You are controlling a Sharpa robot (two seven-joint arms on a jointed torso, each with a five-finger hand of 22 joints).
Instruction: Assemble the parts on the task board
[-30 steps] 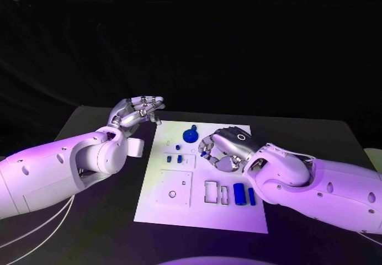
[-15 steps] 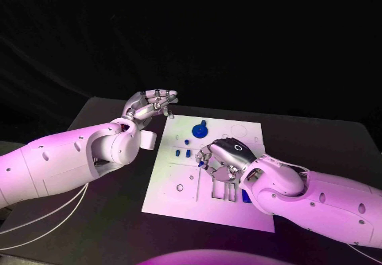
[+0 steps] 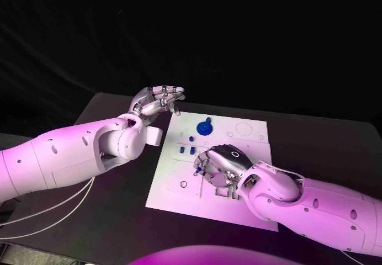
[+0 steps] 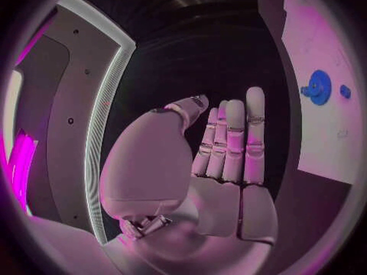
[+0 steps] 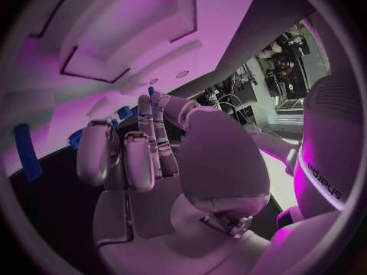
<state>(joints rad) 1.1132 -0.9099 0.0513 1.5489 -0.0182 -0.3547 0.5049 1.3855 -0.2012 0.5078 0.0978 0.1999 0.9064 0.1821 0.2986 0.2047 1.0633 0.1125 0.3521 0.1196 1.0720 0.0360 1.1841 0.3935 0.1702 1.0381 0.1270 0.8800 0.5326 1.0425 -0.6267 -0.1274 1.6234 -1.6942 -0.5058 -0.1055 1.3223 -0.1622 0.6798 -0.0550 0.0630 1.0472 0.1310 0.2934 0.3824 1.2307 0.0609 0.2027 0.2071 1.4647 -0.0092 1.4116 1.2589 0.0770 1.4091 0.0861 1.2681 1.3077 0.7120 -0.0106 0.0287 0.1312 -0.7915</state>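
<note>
Fingers curled loosely, my right robot hand (image 3: 219, 163) hovers over the task board (image 3: 179, 187); my left robot hand (image 3: 159, 100), empty, half-closed, hangs at its far corner.

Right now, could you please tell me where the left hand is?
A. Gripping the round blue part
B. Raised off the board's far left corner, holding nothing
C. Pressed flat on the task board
B: the left hand hangs beyond the task board, its fingers empty.
</note>
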